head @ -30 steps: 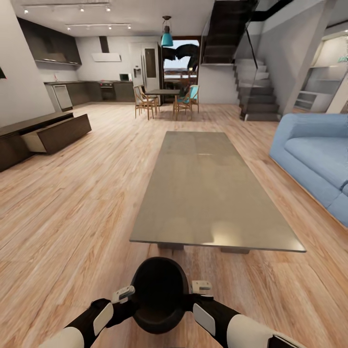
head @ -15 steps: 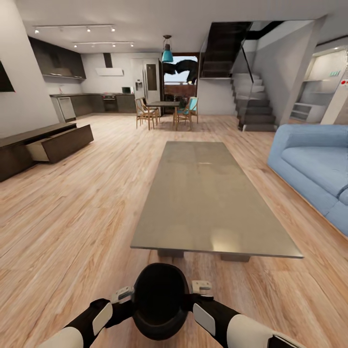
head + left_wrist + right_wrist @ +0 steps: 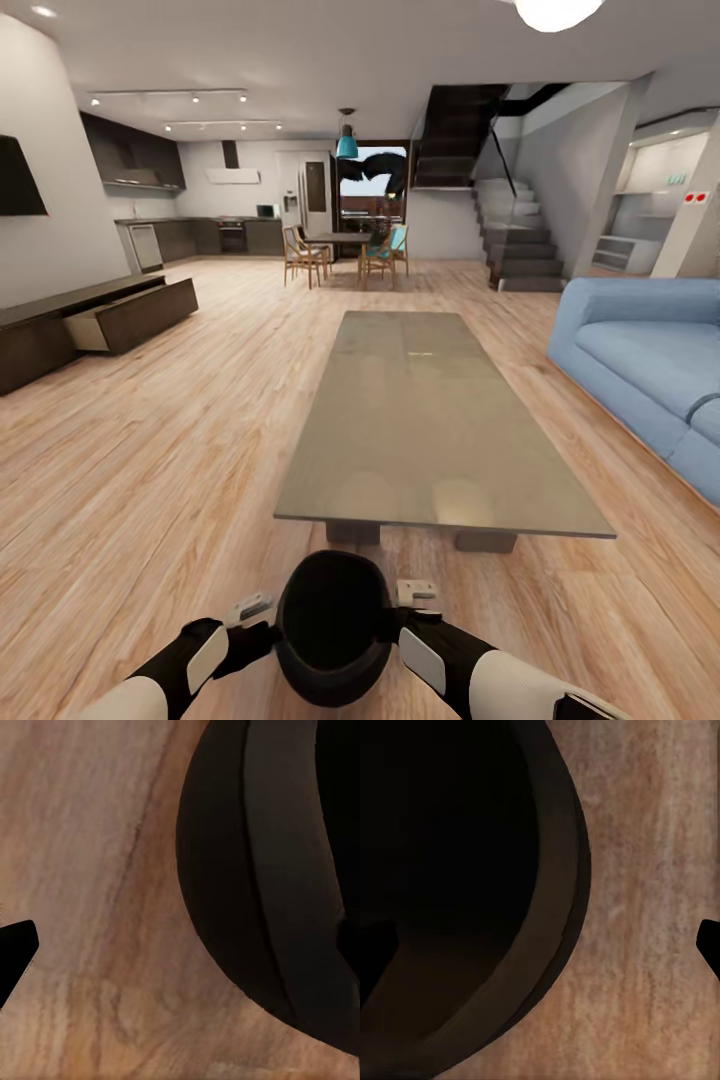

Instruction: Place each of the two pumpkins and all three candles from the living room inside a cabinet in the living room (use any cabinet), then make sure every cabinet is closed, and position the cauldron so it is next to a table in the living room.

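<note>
Far left in the head view: cabinet, long, low, dark brown, against the wall, with one drawer pulled out toward the wooden floor. Beyond it, at the back, grey kitchen cupboards and a dining set.

Low in the foreground: left hand pressed against the left flank of the cauldron; whether its fingers clamp the rim or only rest on it, cannot tell. In the left wrist view, the dark curved cauldron wall over floorboards, one black fingertip at the edge.

Centre: cauldron, black, round-bellied, mouth up, held between both arms just short of the near end of the table, a long glossy grey top stretching away.

Right hand against the cauldron's right flank; grip likewise impossible to judge. In the right wrist view, the cauldron's dark mouth and rim above wood.

Far right: blue sofa, staircase behind.
</note>
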Robot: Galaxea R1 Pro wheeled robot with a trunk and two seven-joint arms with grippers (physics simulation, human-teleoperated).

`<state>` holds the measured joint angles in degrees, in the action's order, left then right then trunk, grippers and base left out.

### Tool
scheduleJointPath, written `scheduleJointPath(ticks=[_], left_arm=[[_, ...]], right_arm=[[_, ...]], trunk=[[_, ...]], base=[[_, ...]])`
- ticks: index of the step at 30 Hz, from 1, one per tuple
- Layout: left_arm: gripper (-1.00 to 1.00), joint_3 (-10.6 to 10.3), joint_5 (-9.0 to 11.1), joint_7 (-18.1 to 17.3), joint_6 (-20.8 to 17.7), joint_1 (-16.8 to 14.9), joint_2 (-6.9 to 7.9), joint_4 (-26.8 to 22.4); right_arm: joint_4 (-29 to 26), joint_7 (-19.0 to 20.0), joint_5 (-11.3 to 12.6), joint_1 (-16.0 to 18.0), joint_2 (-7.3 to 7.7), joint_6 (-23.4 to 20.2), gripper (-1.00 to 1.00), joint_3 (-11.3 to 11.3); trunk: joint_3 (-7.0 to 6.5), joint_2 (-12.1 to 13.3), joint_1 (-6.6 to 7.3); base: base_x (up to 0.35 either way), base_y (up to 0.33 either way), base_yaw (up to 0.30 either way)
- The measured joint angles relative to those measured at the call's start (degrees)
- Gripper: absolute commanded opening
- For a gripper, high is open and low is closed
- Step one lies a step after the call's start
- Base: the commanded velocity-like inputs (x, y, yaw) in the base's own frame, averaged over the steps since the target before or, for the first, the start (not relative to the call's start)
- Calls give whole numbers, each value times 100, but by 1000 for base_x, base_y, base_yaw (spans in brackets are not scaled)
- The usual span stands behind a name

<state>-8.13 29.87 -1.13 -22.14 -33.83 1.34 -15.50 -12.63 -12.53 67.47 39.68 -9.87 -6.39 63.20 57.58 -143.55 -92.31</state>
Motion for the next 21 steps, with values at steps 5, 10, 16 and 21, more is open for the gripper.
scheduleJointPath(ticks=[5, 10, 16, 21], left_arm=[[100, -3, -6, 1, 0, 0, 1, 1], [100, -3, -5, 1, 0, 0, -7, 1], [100, -3, -6, 1, 0, 1, -16, 1], [100, -3, -7, 1, -2, 1, -17, 1]], right_arm=[[0, 0, -1, 0, 0, -10, 100, 0], [0, 0, -2, 0, 0, -8, 100, 0], [0, -5, -6, 0, 0, 11, 100, 0], [0, -1, -7, 0, 0, 12, 100, 0]], trunk=[[-111, 7, 13], [-222, 13, 26], [-355, 22, 41], [-466, 28, 54]], base=[[0, 0, 0], [0, 0, 0], [0, 0, 0], [0, 0, 0]])
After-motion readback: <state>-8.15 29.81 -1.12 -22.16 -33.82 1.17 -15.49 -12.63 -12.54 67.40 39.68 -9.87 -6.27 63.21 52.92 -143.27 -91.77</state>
